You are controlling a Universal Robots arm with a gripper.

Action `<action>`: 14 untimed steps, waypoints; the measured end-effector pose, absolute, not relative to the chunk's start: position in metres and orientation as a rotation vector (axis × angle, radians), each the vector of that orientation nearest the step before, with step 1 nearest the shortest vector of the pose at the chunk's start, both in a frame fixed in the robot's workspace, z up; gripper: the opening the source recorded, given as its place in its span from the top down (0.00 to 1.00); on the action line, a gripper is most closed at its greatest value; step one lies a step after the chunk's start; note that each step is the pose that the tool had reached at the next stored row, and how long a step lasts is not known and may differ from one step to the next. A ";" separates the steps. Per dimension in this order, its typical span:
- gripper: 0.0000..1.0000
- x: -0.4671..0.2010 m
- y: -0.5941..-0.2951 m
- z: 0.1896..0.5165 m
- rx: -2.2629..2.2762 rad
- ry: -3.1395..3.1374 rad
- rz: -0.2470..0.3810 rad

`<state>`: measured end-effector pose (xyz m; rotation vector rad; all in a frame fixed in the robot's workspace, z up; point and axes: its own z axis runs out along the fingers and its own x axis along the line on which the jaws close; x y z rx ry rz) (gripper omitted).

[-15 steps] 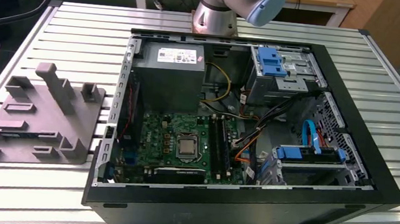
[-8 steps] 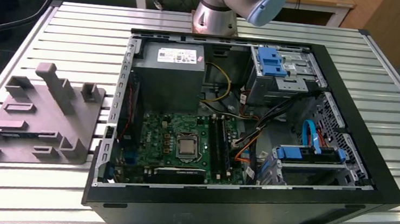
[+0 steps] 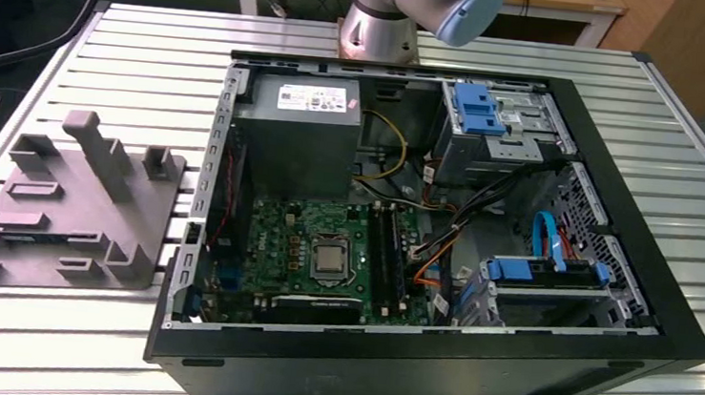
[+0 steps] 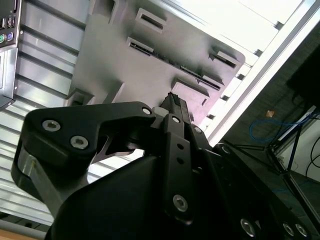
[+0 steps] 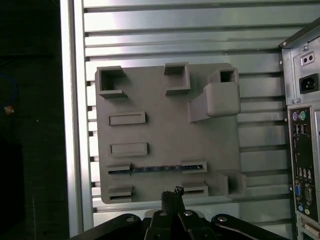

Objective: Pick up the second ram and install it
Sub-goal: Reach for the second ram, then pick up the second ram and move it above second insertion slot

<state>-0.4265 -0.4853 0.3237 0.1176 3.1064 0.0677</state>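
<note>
Grey plastic fixture [image 5: 165, 130] sits on slatted metal surface [image 5: 165, 40], just beside open PC case [image 3: 449, 263], on exterior view's left of it. Second ram [image 5: 155, 169] rests on edge in fixture, thin dark strip spanning two slotted blocks. Hand [image 5: 172, 191] hangs above fixture's border near that strip, apart from it. Fingertips pressed together, nothing between them. Motherboard [image 3: 322, 248] lies exposed inside case.
</note>
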 end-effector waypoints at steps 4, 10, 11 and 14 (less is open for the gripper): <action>0.89 -0.427 -0.486 0.321 0.118 3.107 0.067; 0.89 -0.427 -0.486 0.321 0.118 3.107 0.068; 0.89 -0.427 -0.486 0.321 0.118 3.107 0.068; 0.89 -0.427 -0.486 0.321 0.118 3.107 0.068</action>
